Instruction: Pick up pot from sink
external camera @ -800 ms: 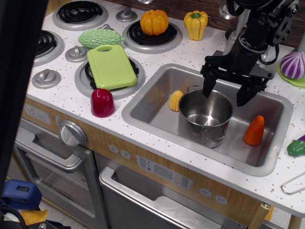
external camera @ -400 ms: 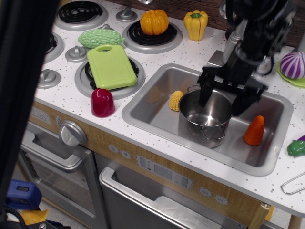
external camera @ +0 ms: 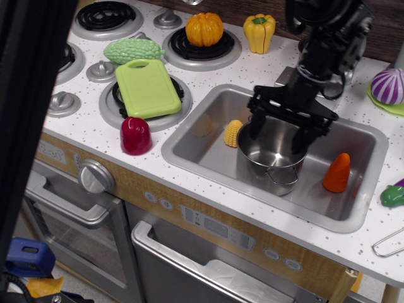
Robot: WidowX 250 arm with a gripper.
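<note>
The pot [external camera: 271, 153] sits mid-sink [external camera: 353, 218], corn [external camera: 233, 132] touching its left, carrot [external camera: 336, 173] to its right. The gripper [external camera: 278, 132] hangs over it, jaws spread wide. Closing off-centre could skid the pot into the corn.

Far rim of pot [external camera: 270, 156] hidden behind gripper [external camera: 278, 133] — left edge blocked by dark blur; purple item [external camera: 388, 86] cut off, right edge.
</note>
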